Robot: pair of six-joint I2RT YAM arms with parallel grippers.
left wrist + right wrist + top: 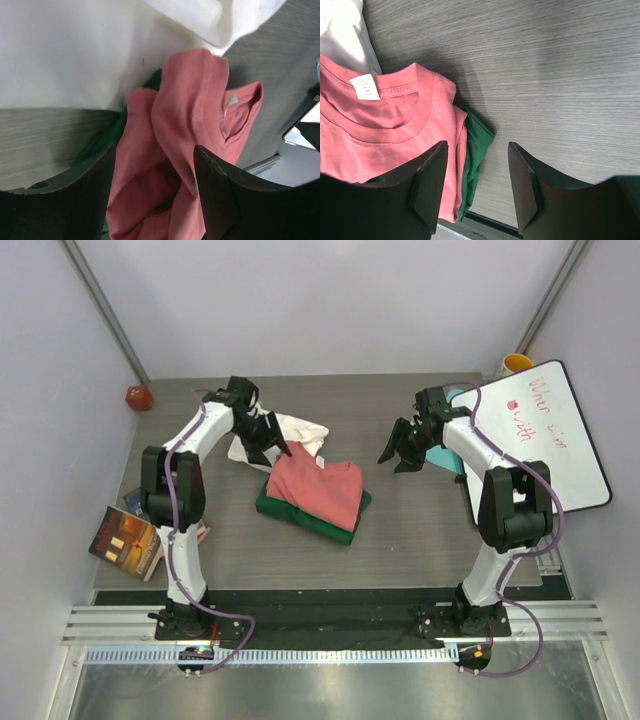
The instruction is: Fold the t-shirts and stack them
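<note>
Salmon-pink cotton t-shirt (318, 490) lies folded at the centre of the grey wood-grain desk (420, 530), collar toward the far side, small white neck label (365, 86) showing inside it. It sits directly on top of a dark green cloth t-shirt (335, 530), also folded. Green edges show along the near and right sides of the pink one.

Cream-white soft t-shirt (298, 428) is spread loosely just behind the stack. Its near edge touches the pink collar area.

Left gripper (275, 452) is at the far-left corner of the stack, where pink meets white. In the left wrist view its fingers (90, 190) are spread wide, released. Rumpled pink cloth lies loose in the gap between them.

Right gripper (398, 458) hangs above bare desk, right of the stack. Jaws are apart, grasping nothing. In its wrist view, the right edges of the pink and green shirts lie below it.

Outward: a white dry-erase board (560, 440) with red writing leans at the right edge. A yellow cup (517, 363) stands behind it. A small red object (138, 397) is at the far-left corner. Glossy books (125, 538) overhang the desk's left edge.
</note>
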